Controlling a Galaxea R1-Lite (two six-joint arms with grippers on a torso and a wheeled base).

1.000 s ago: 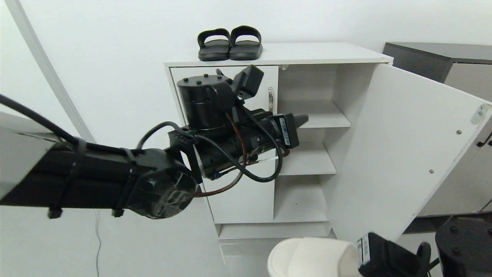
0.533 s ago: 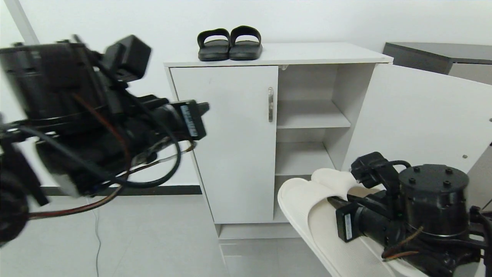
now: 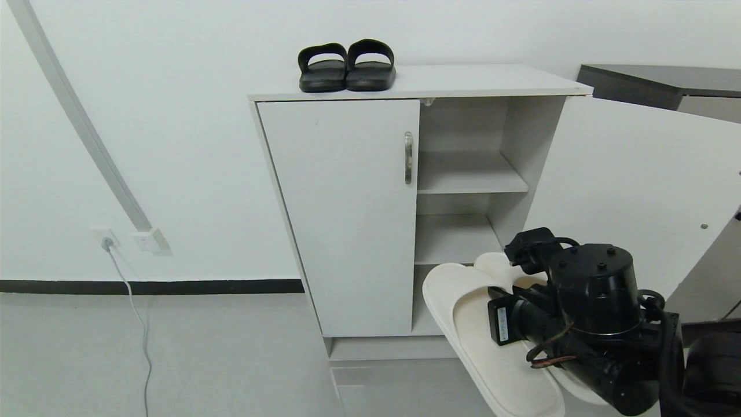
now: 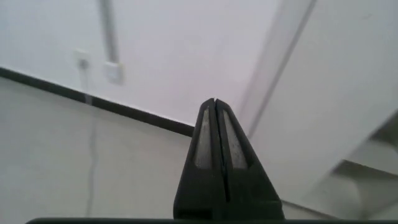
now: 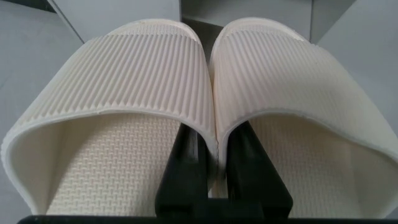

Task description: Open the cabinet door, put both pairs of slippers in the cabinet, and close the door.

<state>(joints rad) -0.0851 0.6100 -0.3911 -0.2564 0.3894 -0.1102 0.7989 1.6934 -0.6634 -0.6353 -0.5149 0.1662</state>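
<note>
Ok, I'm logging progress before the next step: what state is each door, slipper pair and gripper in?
Right cabinet door: swung open.
Left cabinet door: shut.
White slippers: pinched together in the right gripper, in front of the open side.
Black slippers: side by side on the cabinet top.
Right gripper: shut on the white slippers.
Left gripper: shut, holding nothing.

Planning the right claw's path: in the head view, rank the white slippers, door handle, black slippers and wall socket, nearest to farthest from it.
1. White slippers, held in the right claw.
2. Door handle, on the shut left door.
3. Black slippers, atop the cabinet.
4. Wall socket, far left.
</note>
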